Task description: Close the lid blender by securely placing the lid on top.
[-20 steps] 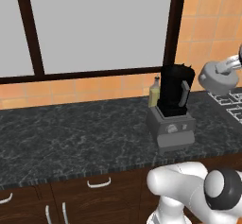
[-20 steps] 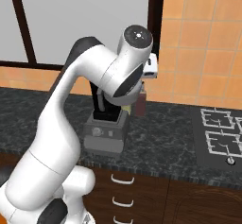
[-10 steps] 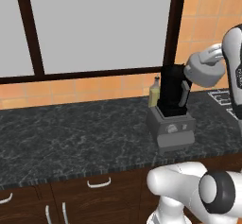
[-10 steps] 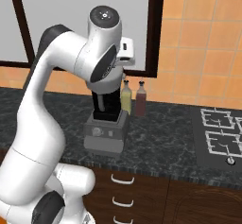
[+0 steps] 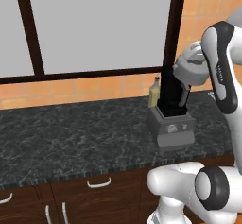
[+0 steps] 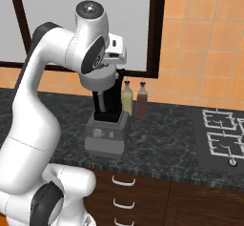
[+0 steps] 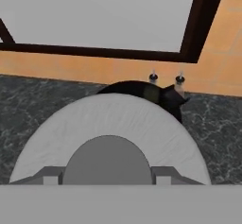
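- In the hand view we see the lid (image 7: 111, 133), a pale grey disc with a raised round knob at its centre, spreading across the lower half of the picture.
- We see the gripper (image 7: 108, 178) pinching that knob, with a grey finger pad (image 7: 52, 175) at its 9 o'clock side and another at its 3 o'clock side.
- At 12 o'clock beyond the lid's rim, we see the dark top of the blender (image 7: 142, 91) peeking out, so the lid hangs over the jar's mouth; we cannot tell whether they touch.
- In the left base view, the blender (image 5: 171, 112) stands on the black marbled counter (image 5: 71, 138), a tall black jar on a boxy grey base with a round dial.
- There we see the white arm curving in from 3 o'clock, its hand sitting at the jar's top.
- In the right base view, the arm's bulk hides the jar's top; the blender (image 6: 107, 125) base shows below it.
- A yellowish bottle (image 6: 127, 99) and a reddish bottle (image 6: 142, 100) stand just beside the jar at its 3 o'clock.
- A stove top (image 6: 221, 139) lies well apart at 3 o'clock on the counter.
- A dark-framed window (image 5: 94, 29) rises behind the counter at 12 o'clock.
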